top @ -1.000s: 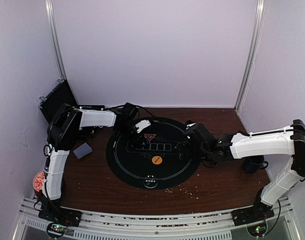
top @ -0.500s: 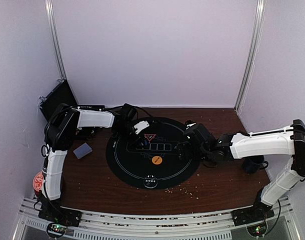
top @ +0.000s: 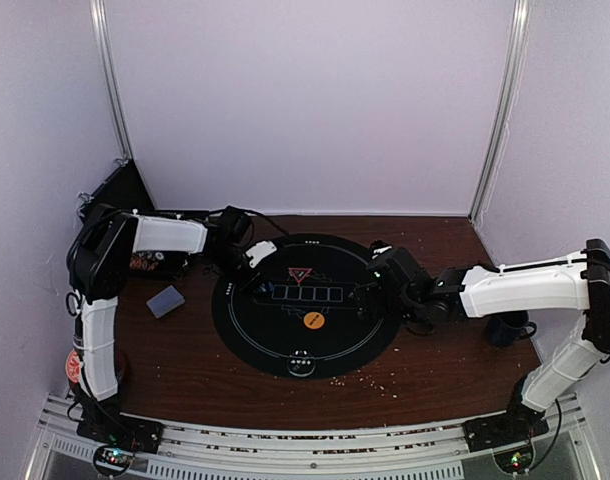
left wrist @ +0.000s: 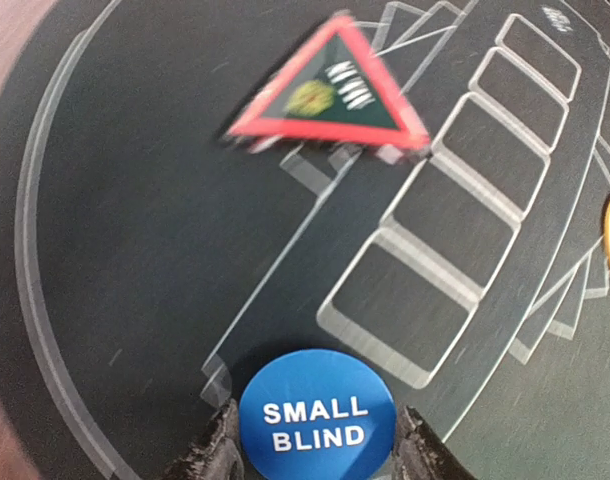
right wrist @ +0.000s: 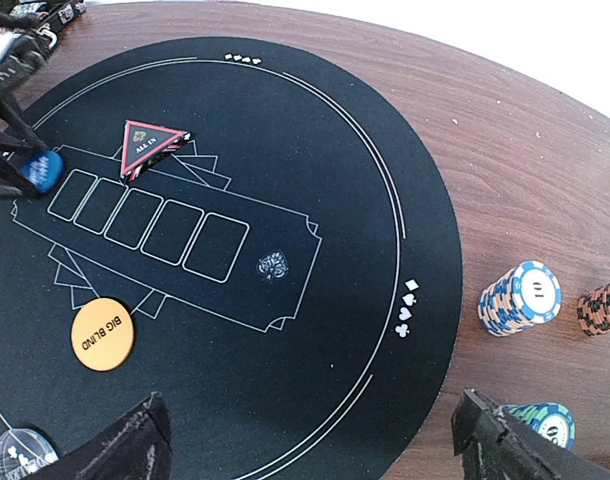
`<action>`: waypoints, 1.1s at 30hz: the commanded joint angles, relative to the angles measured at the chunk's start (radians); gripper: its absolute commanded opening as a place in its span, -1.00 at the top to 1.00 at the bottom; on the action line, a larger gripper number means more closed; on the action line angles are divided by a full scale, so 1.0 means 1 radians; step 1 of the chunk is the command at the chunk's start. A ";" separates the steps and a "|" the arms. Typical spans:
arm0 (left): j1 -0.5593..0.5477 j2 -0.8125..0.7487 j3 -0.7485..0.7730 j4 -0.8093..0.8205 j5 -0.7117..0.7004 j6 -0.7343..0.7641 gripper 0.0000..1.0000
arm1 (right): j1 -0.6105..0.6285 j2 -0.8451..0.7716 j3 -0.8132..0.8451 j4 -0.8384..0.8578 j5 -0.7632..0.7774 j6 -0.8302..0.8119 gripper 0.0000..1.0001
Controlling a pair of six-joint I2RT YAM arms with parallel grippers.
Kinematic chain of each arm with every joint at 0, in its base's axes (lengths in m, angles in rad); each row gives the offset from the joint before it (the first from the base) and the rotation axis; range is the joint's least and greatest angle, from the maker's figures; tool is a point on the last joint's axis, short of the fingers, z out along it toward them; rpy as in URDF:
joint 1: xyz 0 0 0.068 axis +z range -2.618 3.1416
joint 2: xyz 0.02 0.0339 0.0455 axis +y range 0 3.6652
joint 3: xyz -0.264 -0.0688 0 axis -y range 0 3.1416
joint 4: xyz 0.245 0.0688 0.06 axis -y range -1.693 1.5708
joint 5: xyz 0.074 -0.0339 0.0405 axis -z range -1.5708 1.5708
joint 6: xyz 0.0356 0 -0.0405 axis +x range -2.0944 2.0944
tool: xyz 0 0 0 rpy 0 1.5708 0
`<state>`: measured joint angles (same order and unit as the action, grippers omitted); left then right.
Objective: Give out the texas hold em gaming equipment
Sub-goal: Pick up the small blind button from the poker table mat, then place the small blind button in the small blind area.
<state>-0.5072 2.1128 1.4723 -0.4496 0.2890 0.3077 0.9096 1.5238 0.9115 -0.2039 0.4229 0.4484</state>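
Visible: blue button (left wrist: 317, 412), orange button (right wrist: 102, 334), one triangle marker (left wrist: 330, 85), three chip stacks (right wrist: 520, 296).

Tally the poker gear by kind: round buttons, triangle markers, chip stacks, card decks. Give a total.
Round buttons: 2, blue button, orange button
Triangle marker: 1
Chip stacks: 3
Card deck: 1
Total: 7

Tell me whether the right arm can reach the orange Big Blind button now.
Probably yes: the right gripper hovers open over the mat, and the orange button lies bare ahead of it, nothing between.
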 commanded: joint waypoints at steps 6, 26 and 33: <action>0.099 -0.179 -0.169 0.050 -0.022 -0.015 0.03 | -0.001 -0.025 -0.010 0.010 0.014 -0.003 -1.00; 0.148 -0.221 -0.290 0.141 -0.135 -0.008 0.04 | -0.001 -0.016 -0.010 0.011 0.008 -0.005 -1.00; 0.148 -0.214 -0.303 0.149 -0.144 -0.004 0.04 | -0.002 -0.017 -0.010 0.011 0.008 -0.005 -1.00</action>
<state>-0.3664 1.8965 1.1858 -0.3359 0.1574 0.3038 0.9096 1.5238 0.9112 -0.2039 0.4229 0.4484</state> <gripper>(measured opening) 0.480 0.999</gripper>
